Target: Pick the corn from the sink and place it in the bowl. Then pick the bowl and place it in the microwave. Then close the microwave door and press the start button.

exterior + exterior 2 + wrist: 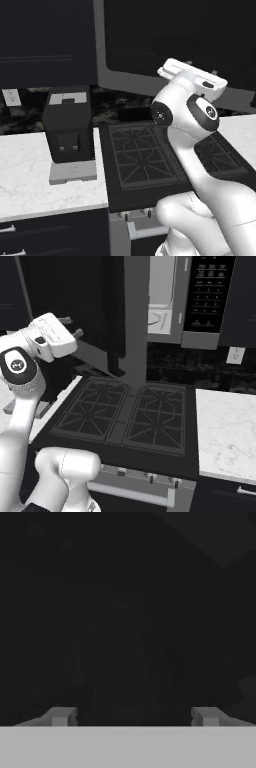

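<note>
Two fingertips (60, 716) spread wide with nothing between, I am pressing my claw (134, 717) toward the microwave door (107, 316), hanging open just ahead, judging it a stiff, light panel best pushed near its free edge.

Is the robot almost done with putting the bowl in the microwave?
Nearly. The bowl already sits inside the microwave; whether the corn is in it is too hard to tell. The microwave door stands open, swung out over the stove. The gripper is open, holding nothing, facing a dark surface close up, probably the door. Left to do: shut the door and press start on the control strip.
</note>
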